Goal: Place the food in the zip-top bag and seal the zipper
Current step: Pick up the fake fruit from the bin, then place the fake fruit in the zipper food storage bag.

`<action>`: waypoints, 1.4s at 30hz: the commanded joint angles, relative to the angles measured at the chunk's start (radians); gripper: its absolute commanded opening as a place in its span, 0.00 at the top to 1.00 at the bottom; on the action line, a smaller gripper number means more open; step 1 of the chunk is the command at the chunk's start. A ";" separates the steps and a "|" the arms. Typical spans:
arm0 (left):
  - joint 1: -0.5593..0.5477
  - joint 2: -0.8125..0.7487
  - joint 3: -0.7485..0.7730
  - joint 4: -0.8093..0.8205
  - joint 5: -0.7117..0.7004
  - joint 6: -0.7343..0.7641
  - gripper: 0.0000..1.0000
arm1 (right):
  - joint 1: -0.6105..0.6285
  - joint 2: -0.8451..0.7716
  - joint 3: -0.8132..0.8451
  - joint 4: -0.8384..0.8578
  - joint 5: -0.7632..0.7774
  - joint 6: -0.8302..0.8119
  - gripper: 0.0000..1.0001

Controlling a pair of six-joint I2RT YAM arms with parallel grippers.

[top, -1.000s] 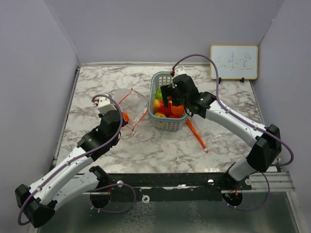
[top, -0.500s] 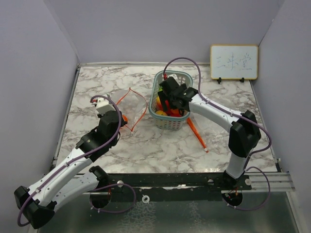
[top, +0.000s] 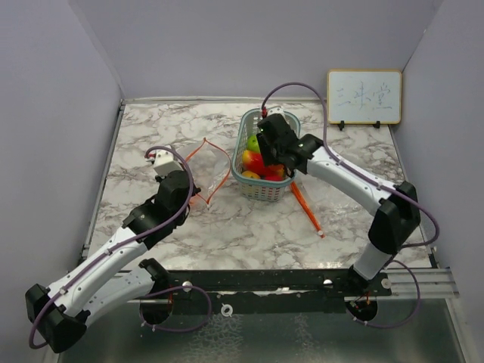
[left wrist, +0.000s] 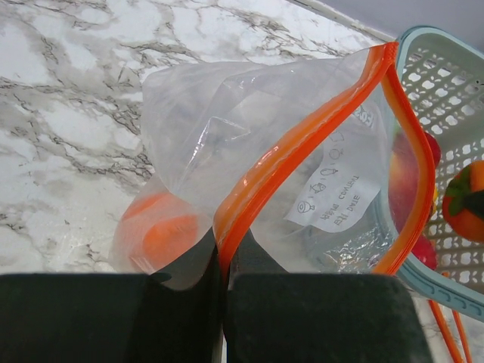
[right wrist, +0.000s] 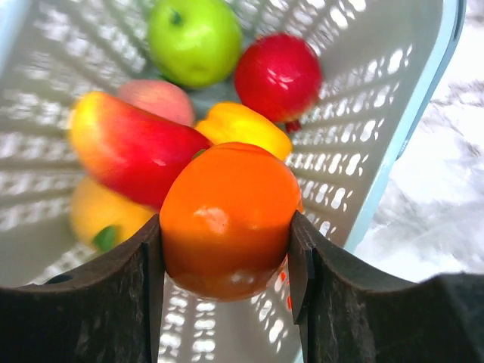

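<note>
The clear zip-top bag [left wrist: 249, 121] with an orange zipper [left wrist: 302, 140] stands open on the marble, one orange fruit [left wrist: 162, 234] inside it. My left gripper [left wrist: 224, 265] is shut on the zipper's near edge; in the top view the left gripper [top: 193, 198] sits at the bag's [top: 208, 162] near corner. The food [top: 253, 161] lies in the teal basket [top: 281, 189]. My right gripper [right wrist: 227, 249] reaches into the basket [right wrist: 393, 136], and both fingers [right wrist: 299, 265] press the sides of an orange fruit [right wrist: 227, 204]. A green apple [right wrist: 193, 38] and red and yellow fruits lie behind it.
A long orange stick-like piece [top: 306, 208] lies on the table right of the basket. A small whiteboard [top: 364, 97] leans on the back right wall. Grey walls close in the table on three sides.
My right gripper shifted inside the basket and its jaws closed from wide open onto the orange fruit. The left gripper kept its hold on the bag's zipper edge.
</note>
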 commanded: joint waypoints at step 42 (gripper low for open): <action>0.005 0.046 0.040 0.063 0.081 -0.017 1.00 | 0.003 -0.233 -0.143 0.246 -0.202 -0.007 0.00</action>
